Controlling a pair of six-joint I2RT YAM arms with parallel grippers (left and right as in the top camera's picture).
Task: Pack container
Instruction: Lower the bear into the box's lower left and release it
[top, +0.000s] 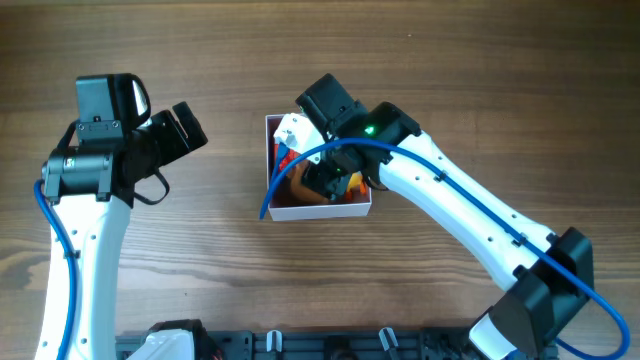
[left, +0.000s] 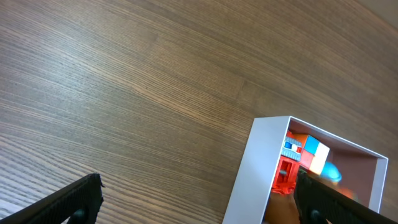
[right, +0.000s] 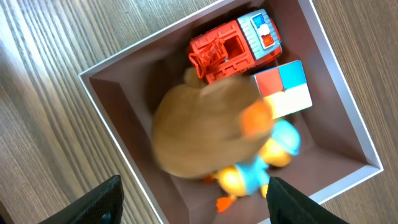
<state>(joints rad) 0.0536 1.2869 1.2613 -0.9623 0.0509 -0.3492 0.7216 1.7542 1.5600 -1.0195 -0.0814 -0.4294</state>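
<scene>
My right gripper (right: 194, 186) hangs with fingers spread and nothing between them, directly over the shallow square white-walled container with a dusty pink inside (right: 99, 93). Below it lie a blurred tan soft toy (right: 199, 124), a red plastic truck (right: 233, 46) and a red, blue and white cube (right: 286, 90). My left gripper (left: 198, 180) is also spread and empty, with the box ahead to its right, not touching. I judge the thin walls light and flexible, so I'd pinch one near a corner.

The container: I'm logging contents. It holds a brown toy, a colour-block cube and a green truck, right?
Not quite: the truck is red, not green, as the right wrist view shows. The brown toy and cube are in the container.
</scene>
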